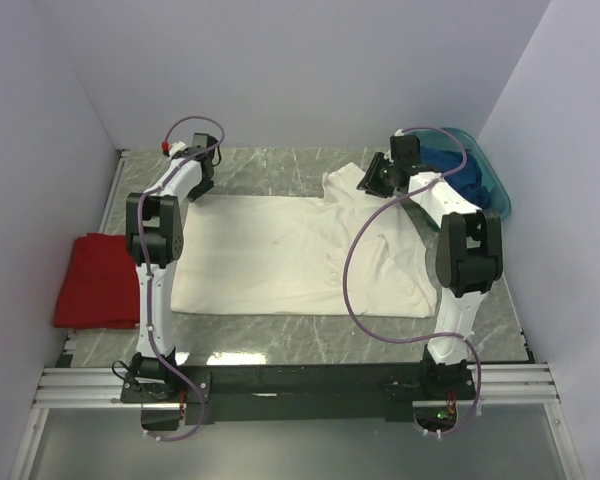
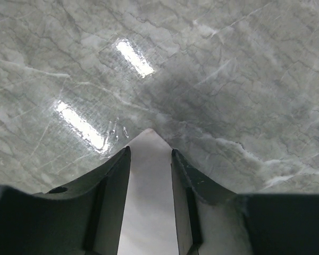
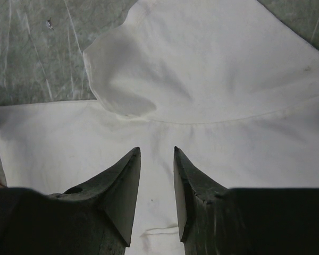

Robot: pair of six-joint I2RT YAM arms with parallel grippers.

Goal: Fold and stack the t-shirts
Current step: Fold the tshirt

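Observation:
The cream-white t-shirt [image 1: 290,255] lies spread flat on the marble table, with one sleeve [image 3: 119,79] folded over at its far right. My left gripper [image 1: 202,188] is at the shirt's far left corner. In the left wrist view its jaws [image 2: 150,149] stand apart with the corner of white cloth [image 2: 148,175] between them. My right gripper [image 1: 372,183] hovers over the shirt next to the folded sleeve, open and empty [image 3: 157,149]. The red t-shirt [image 1: 95,280] lies folded at the table's left edge. The dark blue t-shirt [image 1: 458,168] lies in the basin.
The teal plastic basin [image 1: 498,192] stands at the back right corner against the wall. White walls close in the table on the left, back and right. A purple cable loops over the shirt's right side [image 1: 355,250].

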